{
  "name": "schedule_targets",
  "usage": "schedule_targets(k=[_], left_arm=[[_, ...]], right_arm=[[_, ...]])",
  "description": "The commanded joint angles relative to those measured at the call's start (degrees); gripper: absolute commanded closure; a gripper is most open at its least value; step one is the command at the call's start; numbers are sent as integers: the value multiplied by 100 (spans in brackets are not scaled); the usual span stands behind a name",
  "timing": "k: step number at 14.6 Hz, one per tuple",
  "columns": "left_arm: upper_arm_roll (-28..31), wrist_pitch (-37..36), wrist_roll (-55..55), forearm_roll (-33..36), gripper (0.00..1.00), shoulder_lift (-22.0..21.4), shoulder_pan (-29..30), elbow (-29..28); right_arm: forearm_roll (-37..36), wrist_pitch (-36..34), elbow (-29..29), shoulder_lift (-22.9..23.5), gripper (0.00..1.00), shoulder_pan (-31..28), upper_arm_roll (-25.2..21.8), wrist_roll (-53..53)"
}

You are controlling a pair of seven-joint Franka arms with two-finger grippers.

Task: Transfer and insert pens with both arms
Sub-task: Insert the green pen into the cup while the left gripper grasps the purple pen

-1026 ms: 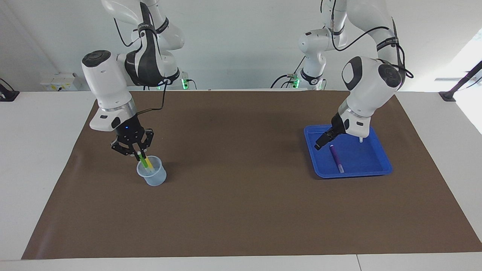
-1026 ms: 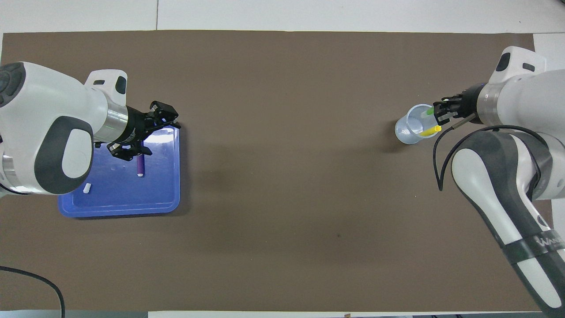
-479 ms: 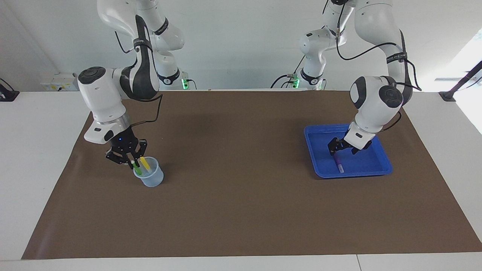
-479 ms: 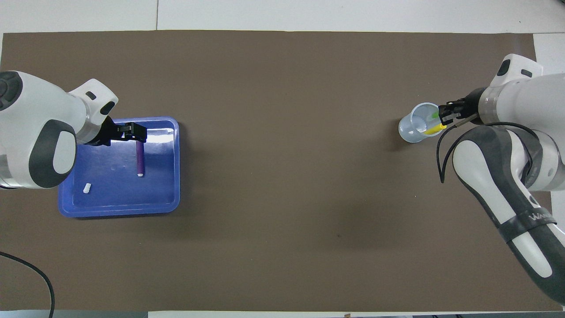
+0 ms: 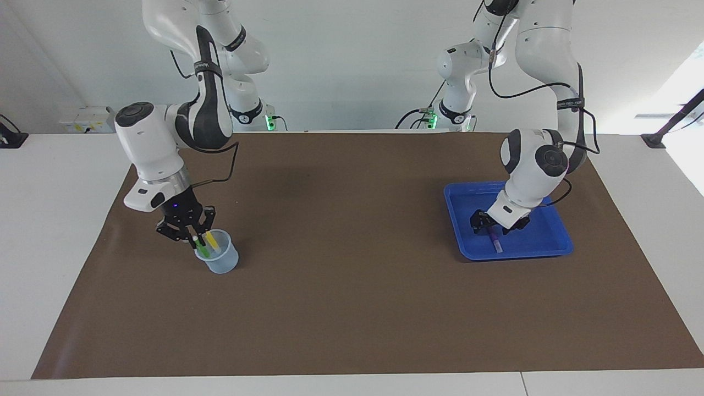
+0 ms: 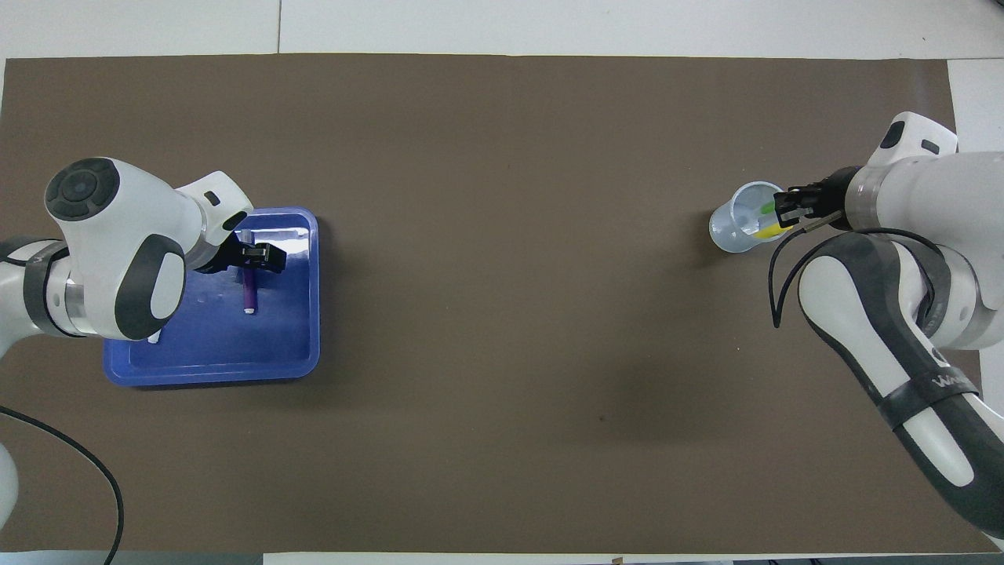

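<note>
A purple pen (image 5: 494, 240) (image 6: 249, 292) lies flat in the blue tray (image 5: 553, 242) (image 6: 204, 357) toward the left arm's end of the table. My left gripper (image 5: 491, 225) (image 6: 251, 257) is down in the tray, open, with a finger on each side of the pen's end that is farther from the robots. At the right arm's end stands a clear cup (image 5: 224, 263) (image 6: 729, 234) holding the yellow pen (image 5: 212, 241) (image 6: 767, 231) and the green pen (image 5: 201, 248) (image 6: 765, 208). My right gripper (image 5: 192, 236) (image 6: 779, 207) is shut on the green pen's top, just above the cup's rim.
A brown mat (image 5: 352, 286) covers the table. A tiny white stub (image 6: 154, 337) lies in the tray, half under the left arm. The two arms' bases with green lights (image 5: 268, 122) stand at the robots' end. A black cable (image 6: 86, 471) lies by the left arm.
The left gripper came down into the tray and now straddles the purple pen. The right gripper sank toward the cup, pushing the green pen deeper in.
</note>
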Motion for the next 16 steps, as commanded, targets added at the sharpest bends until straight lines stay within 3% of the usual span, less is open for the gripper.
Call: schedule_targets(k=[1,2,3,4,5,8,9,10,16], left_arm=[[16,218,41,123,21,38,-18,-88],[16,245,41,123,29,39,-18,-131],[16,254,41,123,34,73,-18,-140],[16,254,50,123,37,74,-18,-140],[16,254,50,123,43,74,-18,-149],[16,254,50,140,73,74,9,-149],[16,254,58,167,93,74,9,-140],[16,254,58,176,100,82,17,-132],[16,166,-3,167,100,118,44,96]], right_arm=[[117,109,-175,-113,100,-103,72,43],[117,109,-175,-113,88,-147,72,43],[117,109,-175,-113,54,-139,72,51],[117,118,-167,-113,29,-139,72,173],[117,118,-167,-113,16,-139,72,366],[117,109,-88,-95,1,-130,72,500],[117,65,17,-69,0,-121,72,500],[117,-13,175,-51,0,-112,72,534],[-259,-1496,1053,-191,0,-51,37,1500]])
